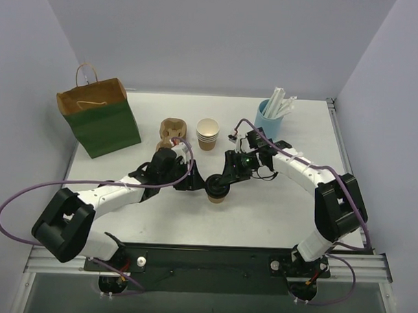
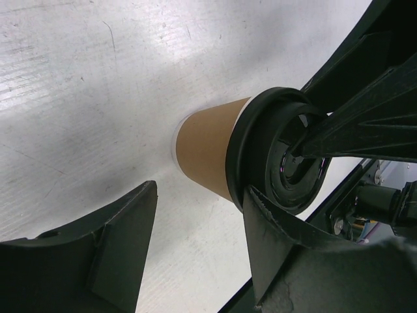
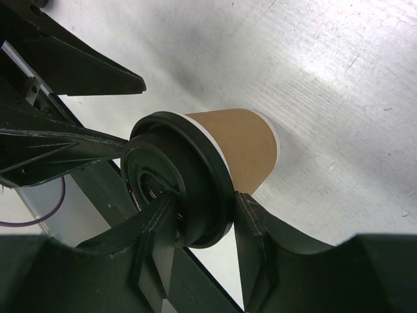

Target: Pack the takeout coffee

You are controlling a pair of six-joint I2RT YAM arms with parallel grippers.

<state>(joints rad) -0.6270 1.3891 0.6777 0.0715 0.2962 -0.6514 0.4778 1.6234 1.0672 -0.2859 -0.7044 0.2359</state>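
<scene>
The takeout coffee (image 1: 217,192) stands upright on the table (image 1: 275,220), just below the centre of the top view, with both arms reaching it. The left claw (image 2: 202,195) is wide and sits beside the cup on the left, one finger against the lid rim and the other apart. The right claw (image 3: 205,215) is narrow across the lid's edge; it grips.

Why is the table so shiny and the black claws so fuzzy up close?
Left wrist view: light glares off the table; left fingers sit too near to focus. Right wrist view: same sheen, takeout coffee sharp. Top view: even light, soft shadows.
</scene>
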